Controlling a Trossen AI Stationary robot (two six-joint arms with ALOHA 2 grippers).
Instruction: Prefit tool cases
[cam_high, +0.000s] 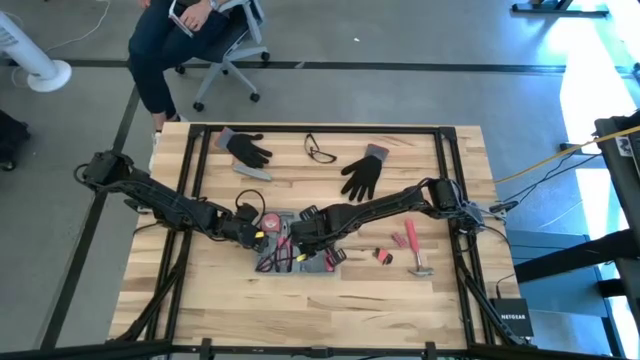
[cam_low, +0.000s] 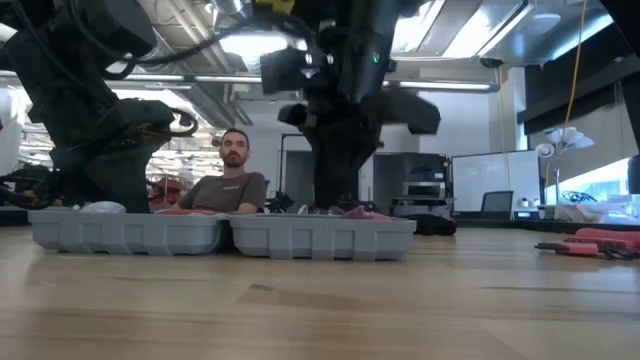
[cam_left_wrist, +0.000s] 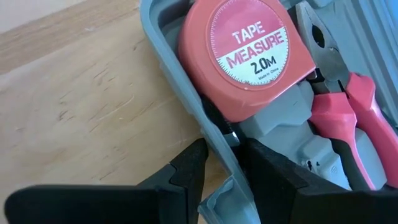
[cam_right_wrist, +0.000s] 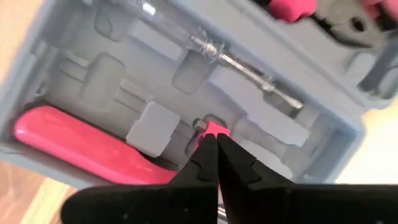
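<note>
Left gripper clamped on tool case wall by tape measure — case open at table centre, long axis left-right; right gripper fingers together directly over its right half, nearer the empty recesses — hammer well right

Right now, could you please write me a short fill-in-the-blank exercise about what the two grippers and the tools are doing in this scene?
1. The left gripper has its fingers on either side of the ____ of the tool case.
2. The round red tool in the case, beside the pliers, is a ____.
3. The right gripper, above the case's moulded recesses, has its fingers ____.
4. On the bare wood to the right of the case lies a red-handled ____.

Missing words: wall; tape measure; shut; hammer
</note>
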